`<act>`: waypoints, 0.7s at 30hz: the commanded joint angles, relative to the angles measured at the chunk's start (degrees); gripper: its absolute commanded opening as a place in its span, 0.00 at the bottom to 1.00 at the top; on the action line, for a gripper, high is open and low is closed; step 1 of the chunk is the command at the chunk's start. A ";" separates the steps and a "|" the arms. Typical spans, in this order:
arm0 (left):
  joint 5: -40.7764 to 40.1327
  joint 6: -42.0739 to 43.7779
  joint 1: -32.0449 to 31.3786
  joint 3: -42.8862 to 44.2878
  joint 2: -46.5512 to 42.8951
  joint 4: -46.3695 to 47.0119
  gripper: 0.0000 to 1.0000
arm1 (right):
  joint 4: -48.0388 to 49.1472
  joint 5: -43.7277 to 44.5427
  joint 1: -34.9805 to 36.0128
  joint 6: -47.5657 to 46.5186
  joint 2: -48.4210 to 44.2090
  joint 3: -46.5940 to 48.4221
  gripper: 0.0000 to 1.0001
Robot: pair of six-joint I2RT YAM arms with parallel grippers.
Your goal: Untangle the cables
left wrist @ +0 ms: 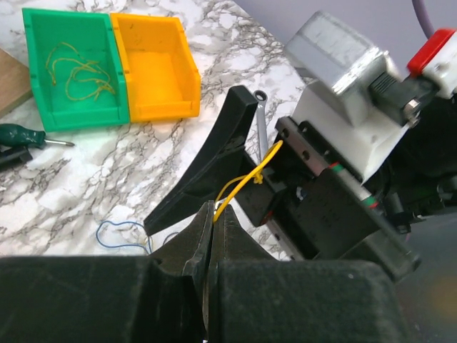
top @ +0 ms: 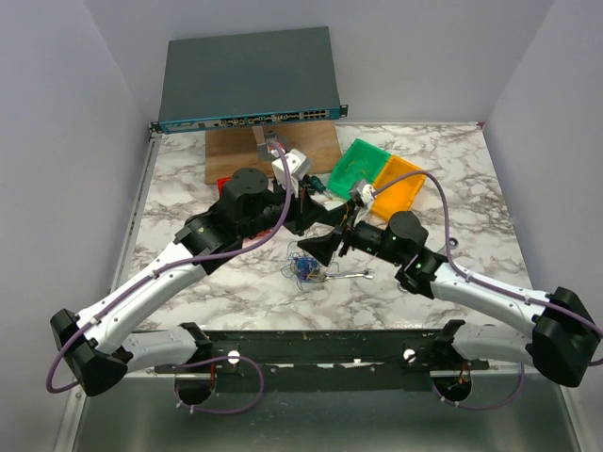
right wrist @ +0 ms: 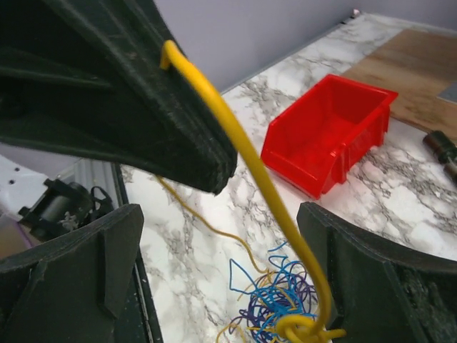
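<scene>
Yellow wire pinched in closed left gripper; right gripper wide open astride it; cable tangle at six o'clock beneath.

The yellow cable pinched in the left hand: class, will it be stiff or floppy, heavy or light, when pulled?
Probably semi-stiff: the yellow cable holds a smooth arc above the tangle. Likely light, being so thin. It may drag the tangle along.

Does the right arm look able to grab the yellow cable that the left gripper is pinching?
Likely yes. The right gripper is open and the yellow cable runs between its fingers, from the shut left gripper down to the tangle. Nothing visible blocks closing on it.
</scene>
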 commanded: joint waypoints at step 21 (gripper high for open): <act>-11.33 -8.93 -1.09 -0.91 -0.09 2.87 0.00 | 1.54 30.08 6.14 2.08 -5.68 -7.07 1.00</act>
